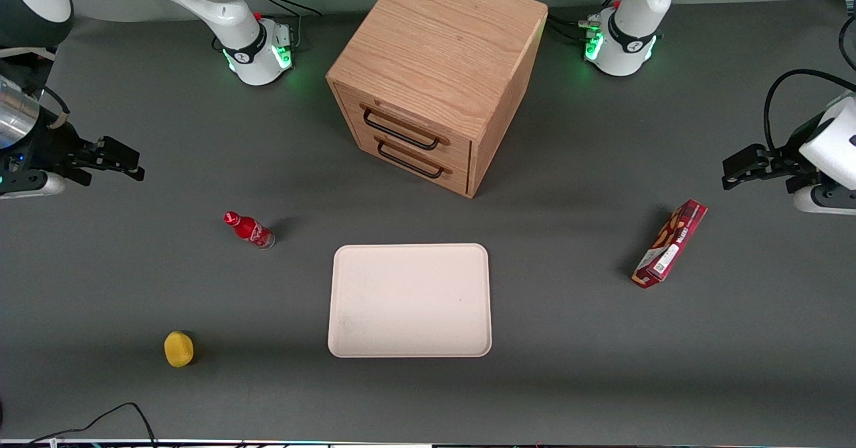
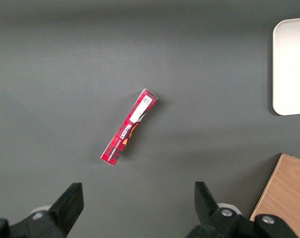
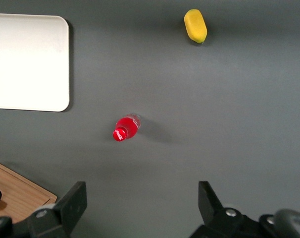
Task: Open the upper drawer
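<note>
The oak cabinet (image 1: 435, 67) stands at the middle of the table's back. Its upper drawer (image 1: 408, 124) is pushed in, with a long black bar handle (image 1: 399, 130) across its light wood front. The bottom drawer (image 1: 413, 159) sits below it, also pushed in. My right gripper (image 1: 124, 160) hovers above the table toward the working arm's end, well away from the cabinet. It is open, with nothing between its fingers (image 3: 73, 201). In the right wrist view a corner of the cabinet (image 3: 19, 193) shows beside the gripper (image 3: 141, 198).
A red bottle (image 1: 249, 229) stands nearer the front camera than my gripper. A yellow mango-like fruit (image 1: 178, 348) lies near the table's front edge. A cream tray (image 1: 409, 299) lies in front of the cabinet. A red snack box (image 1: 670, 243) lies toward the parked arm's end.
</note>
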